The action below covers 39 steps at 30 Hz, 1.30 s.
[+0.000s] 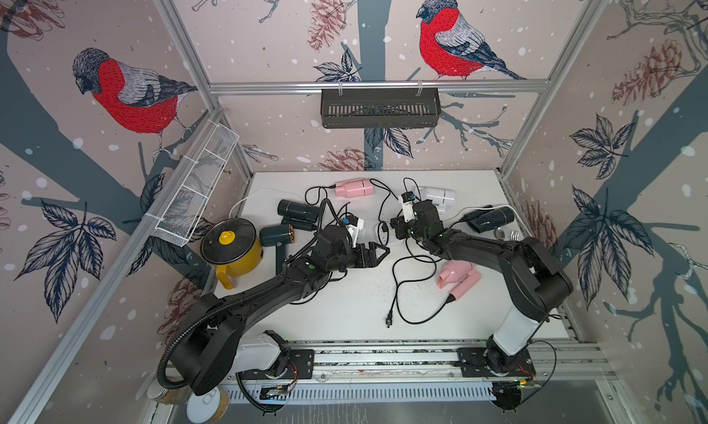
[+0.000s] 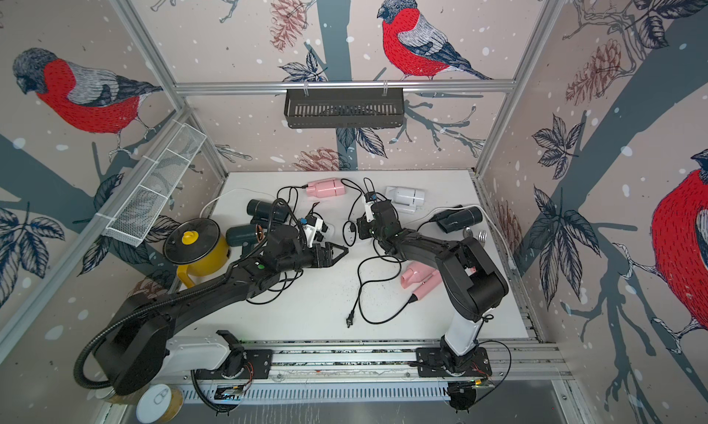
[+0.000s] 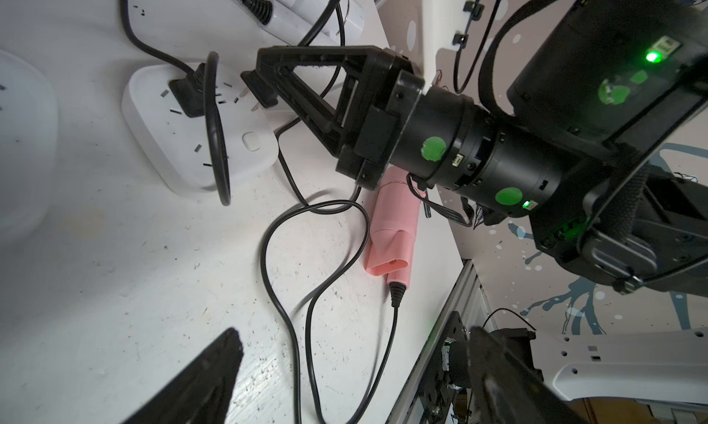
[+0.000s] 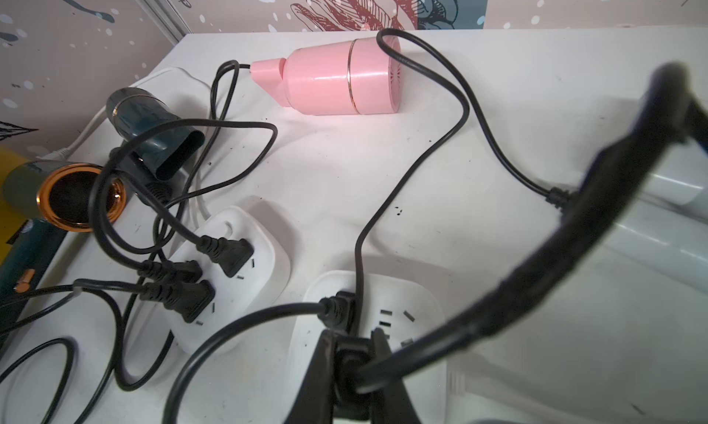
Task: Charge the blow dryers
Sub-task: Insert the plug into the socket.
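Right jaws: clamped on a black plug [image 3: 262, 92], prongs bare and aimed at the face of a white power strip [image 3: 172, 154], just over its slots and not yet in.
Left jaws: spread wide, gripping nothing, hanging over the middle of the tabletop [image 1: 344, 307] near the right jaws but apart from them.
Blow dryers: six lying on the tabletop. Far pink dryer [image 1: 354, 187] and white dryer [image 1: 438, 196] at the back, right black dryer [image 1: 494, 217] at the right, left black dryer [image 1: 299, 209] and green dryer [image 1: 276, 236] at the left, near pink dryer [image 1: 458, 278] toward the front.
Already in: three plugs seated in the second strip [image 4: 264, 242], one in the strip under the right jaws.
Loose plug [image 1: 389, 320]: flat near the front rail, apparently the near pink dryer's, long axis running front to back. Clear of both arms, likely handier for the free left arm.
Next, by the look of it: a short push along the line of the prongs, held plug into strip.
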Tool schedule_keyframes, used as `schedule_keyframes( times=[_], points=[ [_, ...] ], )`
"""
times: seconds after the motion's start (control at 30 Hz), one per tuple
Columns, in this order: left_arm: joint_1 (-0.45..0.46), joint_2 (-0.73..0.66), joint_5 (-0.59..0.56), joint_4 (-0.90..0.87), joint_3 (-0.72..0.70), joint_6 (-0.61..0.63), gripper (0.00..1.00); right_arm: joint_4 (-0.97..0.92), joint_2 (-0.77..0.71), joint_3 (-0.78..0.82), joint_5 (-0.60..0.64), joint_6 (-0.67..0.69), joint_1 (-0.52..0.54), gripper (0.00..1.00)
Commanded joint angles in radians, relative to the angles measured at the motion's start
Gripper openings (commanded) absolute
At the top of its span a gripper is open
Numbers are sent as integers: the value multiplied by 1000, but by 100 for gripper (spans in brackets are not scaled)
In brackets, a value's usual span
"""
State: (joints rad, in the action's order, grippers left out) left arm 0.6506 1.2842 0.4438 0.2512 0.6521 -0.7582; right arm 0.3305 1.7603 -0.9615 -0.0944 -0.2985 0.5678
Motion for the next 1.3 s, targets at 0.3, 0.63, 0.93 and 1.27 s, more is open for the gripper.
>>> schedule_keyframes(
  times=[0.3, 0.63, 0.93, 1.27],
  points=[
    [-2, -6, 22, 69, -28, -6, 91, 79, 95, -53, 71, 28, 0, 2],
    [-2, -3, 24, 77, -36, -2, 91, 99, 135, -43, 64, 19, 1, 2],
    [-2, 6, 27, 108, -52, -9, 90, 158, 131, 44, 147, 37, 28, 2],
    [-2, 7, 31, 120, -65, -12, 90, 203, 66, 176, 289, 68, 53, 2]
  ],
)
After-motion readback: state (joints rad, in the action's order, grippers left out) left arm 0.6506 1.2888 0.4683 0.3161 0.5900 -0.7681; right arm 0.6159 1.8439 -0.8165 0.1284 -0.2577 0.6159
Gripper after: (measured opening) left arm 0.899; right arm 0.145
